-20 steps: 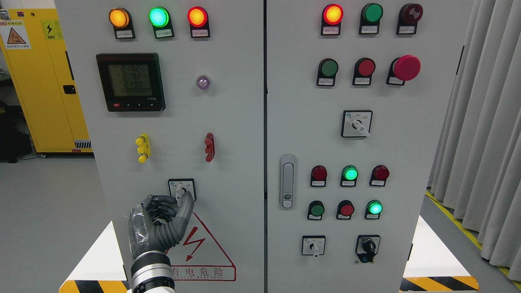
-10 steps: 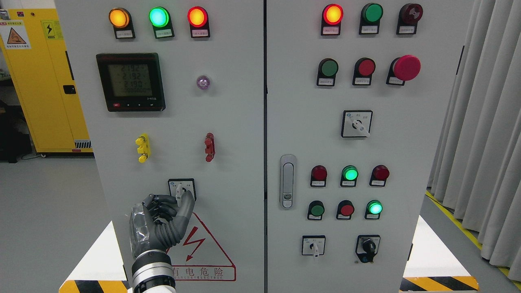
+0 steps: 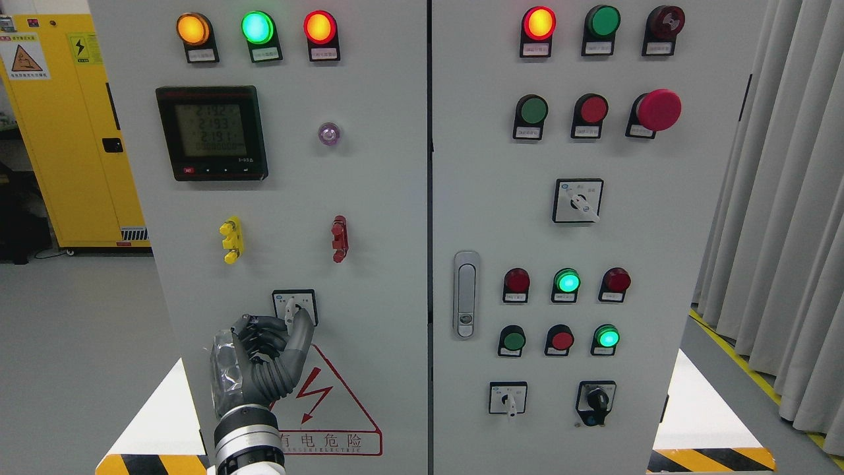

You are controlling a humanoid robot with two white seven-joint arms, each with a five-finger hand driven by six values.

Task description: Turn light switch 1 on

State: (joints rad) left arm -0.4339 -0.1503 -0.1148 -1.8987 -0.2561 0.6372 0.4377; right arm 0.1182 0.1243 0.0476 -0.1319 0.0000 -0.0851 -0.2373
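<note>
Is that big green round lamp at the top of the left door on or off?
On. The green round lamp glows bright with a pale centre, unlike the dark green round lamp at the top of the right door.

button labels (image 3: pixel 536 49) too small, switch (image 3: pixel 295 307) part-hidden
</note>
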